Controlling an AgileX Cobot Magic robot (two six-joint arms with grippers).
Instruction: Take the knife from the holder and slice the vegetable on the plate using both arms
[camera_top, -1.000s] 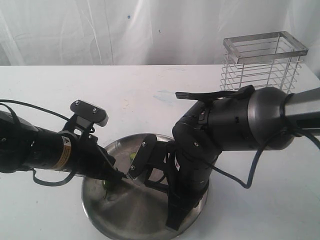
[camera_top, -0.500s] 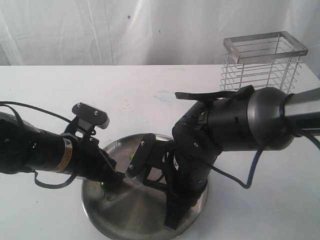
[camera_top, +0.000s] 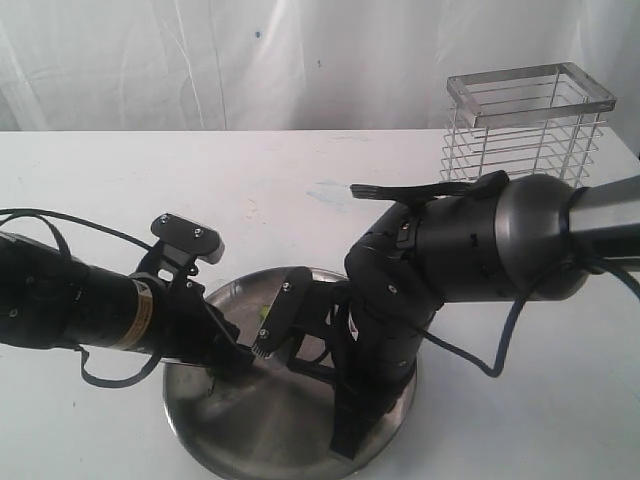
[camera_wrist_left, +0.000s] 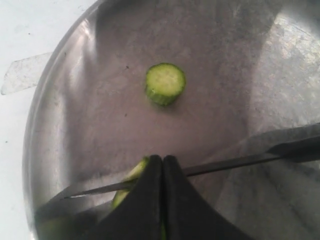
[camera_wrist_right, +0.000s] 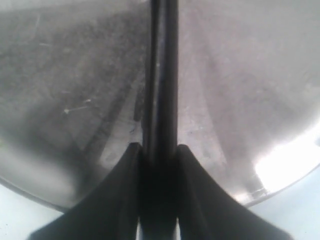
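Note:
The steel plate (camera_top: 270, 435) lies at the front of the table. In the left wrist view my left gripper (camera_wrist_left: 162, 159) is shut, its black fingers pressed over the green vegetable (camera_wrist_left: 134, 176), which shows beside and under them. The dark knife blade (camera_wrist_left: 225, 162) lies across the vegetable just past the fingertips. A round cut slice (camera_wrist_left: 165, 83) rests apart on the plate (camera_wrist_left: 75, 100). My right gripper (camera_wrist_right: 159, 147) is shut on the knife's black handle (camera_wrist_right: 160, 75). In the exterior view both grippers, left (camera_top: 235, 358) and right (camera_top: 285, 325), meet low over the plate.
The silver wire holder (camera_top: 525, 125) stands at the back right of the white table (camera_top: 300, 190), behind the bulky right arm (camera_top: 470, 240). A white curtain hangs along the back edge. The left arm (camera_top: 70, 310) trails a black cable over the table.
The left arm has slid a little to the right and lower over the plate. The right arm and the knife stay where they were.

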